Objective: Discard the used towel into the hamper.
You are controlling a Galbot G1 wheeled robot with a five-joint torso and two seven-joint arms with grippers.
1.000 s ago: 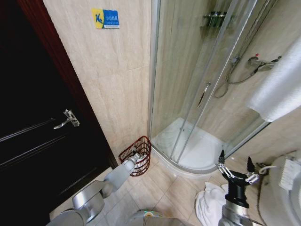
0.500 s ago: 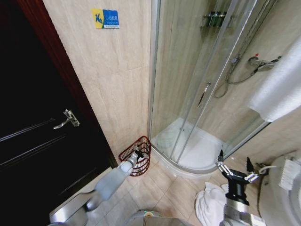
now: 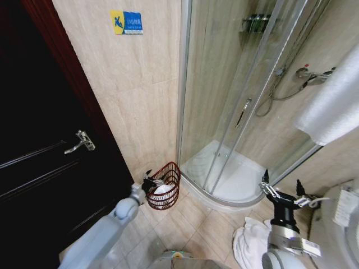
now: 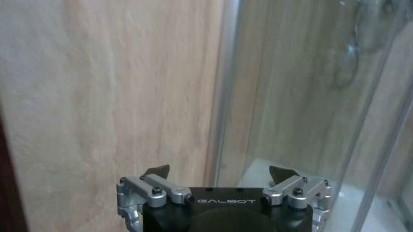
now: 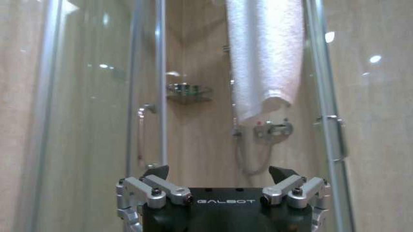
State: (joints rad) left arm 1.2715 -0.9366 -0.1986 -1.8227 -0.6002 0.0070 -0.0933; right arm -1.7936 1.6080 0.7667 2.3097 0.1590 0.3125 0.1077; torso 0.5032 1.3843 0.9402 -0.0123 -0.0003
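Head view: white terry towel [image 3: 162, 189] in round wire-mesh hamper [image 3: 168, 178]

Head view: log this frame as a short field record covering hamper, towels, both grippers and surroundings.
hamper: red-brown wire basket on the floor against the wall, beside the shower
hamper contents: white towel lying inside
left gripper: open, empty, just beside the hamper's rim on the door side
right gripper: open, empty, raised near the shower's base
floor: second white towel crumpled below the right arm
hanging: white towel on the right
door: dark, with metal handle, on the left
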